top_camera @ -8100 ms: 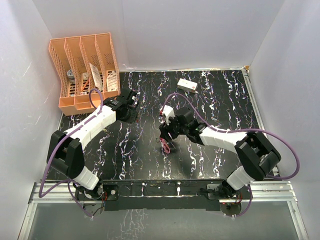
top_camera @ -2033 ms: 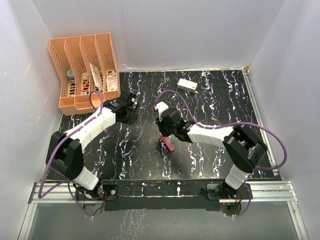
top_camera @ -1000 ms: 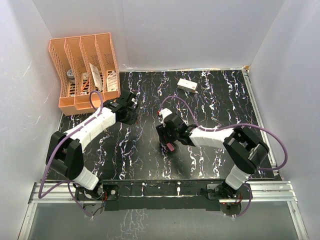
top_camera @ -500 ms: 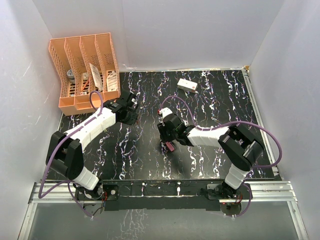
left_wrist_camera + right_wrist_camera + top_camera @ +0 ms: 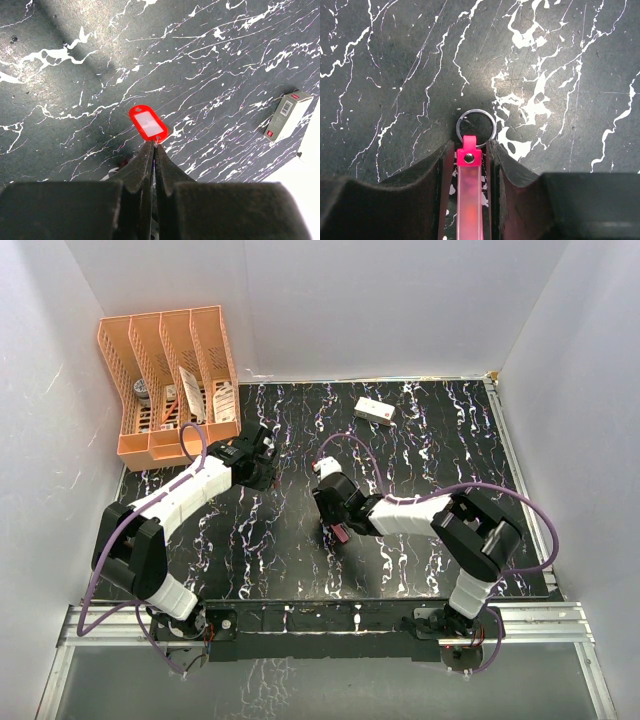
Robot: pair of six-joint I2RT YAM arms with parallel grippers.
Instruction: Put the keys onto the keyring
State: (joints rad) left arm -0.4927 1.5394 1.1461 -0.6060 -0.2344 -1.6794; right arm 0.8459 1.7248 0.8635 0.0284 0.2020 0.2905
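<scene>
Worktop (image 5: 420, 540): black slab with white marble-like veining, boxed in by plain white walls (image 5: 400, 300); both arms are bolted at its near edge.
File rack (image 5: 165, 340): orange, slotted, in the back left corner. A few small packets (image 5: 222, 398) stand in its slots; their print is too small to read.
White box (image 5: 375, 411): lies at the far centre, well apart from both arms. The left wrist camera shows a barcode and small red marks on it; no lettering is legible.
Left pincer (image 5: 154, 145): pressed together, pinching the red-headed key (image 5: 148, 122) by its near end, out in front of the rack.
Key head: bright red oval with a blank white window, sticking out past the fingertips. A small metal glint shows where it meets them. No writing on it.
Right pincer (image 5: 470, 144): low over mid-worktop, jaws part spread, one on each side of the pink tag (image 5: 469, 200). A thin dark sliver shows on each side, so no squeeze is seen.
Keyring (image 5: 469, 152): at the worktop's centre, under the right pincer. Its tag runs back between the jaws and ends in a riveted clip. The thin metal ring (image 5: 476, 110) lies flat just beyond the fingertips.
Spacing: the two pincers are well apart, and the key is not yet on the ring.
</scene>
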